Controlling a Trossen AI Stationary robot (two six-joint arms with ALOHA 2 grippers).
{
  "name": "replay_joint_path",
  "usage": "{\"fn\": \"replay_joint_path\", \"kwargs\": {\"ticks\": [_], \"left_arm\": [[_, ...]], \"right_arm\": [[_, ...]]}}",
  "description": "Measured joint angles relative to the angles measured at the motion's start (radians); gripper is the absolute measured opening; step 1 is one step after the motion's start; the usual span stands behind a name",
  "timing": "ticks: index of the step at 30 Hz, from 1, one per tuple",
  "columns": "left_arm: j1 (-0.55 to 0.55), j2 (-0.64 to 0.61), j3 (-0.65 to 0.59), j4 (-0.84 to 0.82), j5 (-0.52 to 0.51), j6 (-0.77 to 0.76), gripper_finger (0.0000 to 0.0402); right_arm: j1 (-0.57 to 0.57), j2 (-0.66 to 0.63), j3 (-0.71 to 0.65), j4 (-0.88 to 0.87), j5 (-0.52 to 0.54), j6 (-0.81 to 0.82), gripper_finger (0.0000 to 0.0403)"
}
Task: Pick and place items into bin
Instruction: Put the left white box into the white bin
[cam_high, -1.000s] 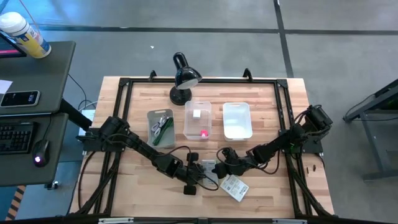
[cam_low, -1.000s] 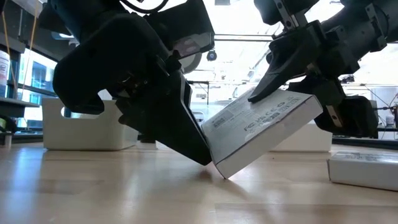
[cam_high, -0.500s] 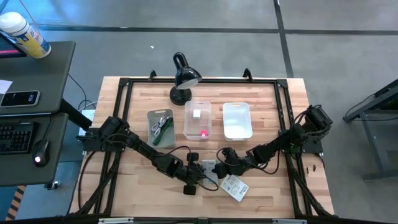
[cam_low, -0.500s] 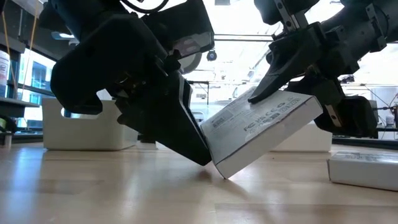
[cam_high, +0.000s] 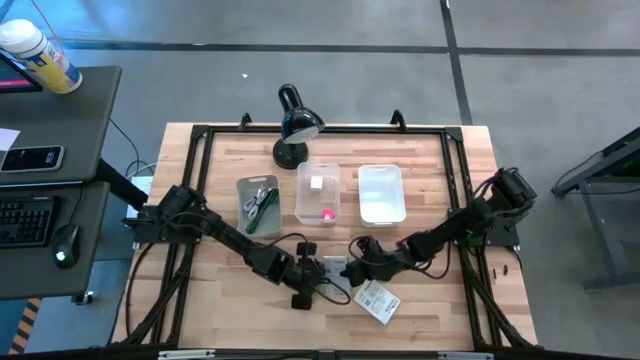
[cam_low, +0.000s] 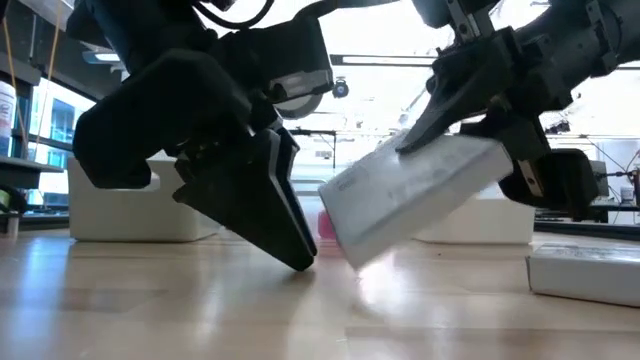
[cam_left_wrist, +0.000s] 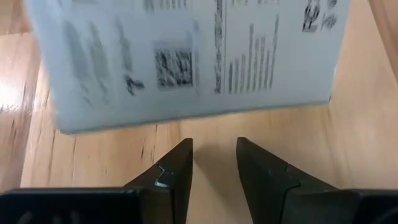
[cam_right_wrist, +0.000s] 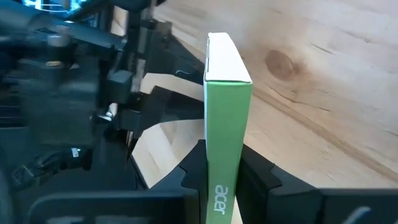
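Observation:
My right gripper (cam_high: 352, 268) is shut on a flat white printed packet (cam_low: 415, 195), held just above the table near its front middle. The packet's green edge (cam_right_wrist: 227, 93) faces the right wrist camera. My left gripper (cam_high: 306, 284) is beside the packet on its left, fingers (cam_left_wrist: 180, 165) a little apart and empty. In the low view the left fingertips (cam_low: 295, 255) point down at the tabletop. A second printed packet (cam_high: 377, 300) lies flat on the table to the right. My right gripper pinches the packet between its two fingers, one on each broad face, at the end with the green edge (cam_right_wrist: 225, 177). The fingers come slanting down from the table's right side. The packet is tilted, its left end lower, and hangs clear of the table.
Three bins stand in a row mid-table: one with cords and a green stick (cam_high: 258, 203), a clear one with a white block and a pink cube (cam_high: 318, 192), and a white one (cam_high: 381, 193). A black desk lamp (cam_high: 292, 125) stands behind them.
My right gripper has gone up a little with the packet. The packet's lower corner, which stood on the table against my left gripper's finger, is now lifted clear. My left gripper has drawn back toward the table's left, away from the packet.

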Motion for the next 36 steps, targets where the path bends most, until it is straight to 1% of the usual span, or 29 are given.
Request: {"fn": "replay_joint_path", "kwargs": {"ticks": [3, 8, 16, 20, 26, 31, 36], "left_arm": [[0.0, -0.01, -0.001, -0.02, 0.009, 0.005, 0.0113], [0.0, -0.06, -0.007, -0.119, 0.013, 0.046, 0.0113], [0.0, -0.154, -0.005, -0.194, -0.033, 0.08, 0.0113], [0.0, -0.177, -0.005, -0.204, -0.041, 0.088, 0.0113], [-0.001, -0.181, -0.005, -0.203, -0.039, 0.09, 0.0113], [-0.01, -0.181, -0.005, -0.202, -0.049, 0.09, 0.0113], [-0.023, -0.181, -0.005, -0.199, -0.048, 0.087, 0.0113]], "right_arm": [[0.0, -0.036, 0.0, -0.03, 0.018, -0.013, 0.0051], [0.0, -0.12, 0.0, -0.134, 0.046, -0.043, 0.0051], [0.003, -0.316, 0.0, -0.336, 0.141, -0.098, 0.0052], [0.003, -0.426, 0.0, -0.455, 0.201, -0.119, 0.0053], [-0.006, -0.591, 0.0, -0.647, 0.274, -0.149, 0.0046], [-0.037, -0.712, 0.0, -0.772, 0.312, -0.172, 0.0051], [-0.096, -0.805, 0.0, -0.9, 0.323, -0.194, 0.0047]]}}
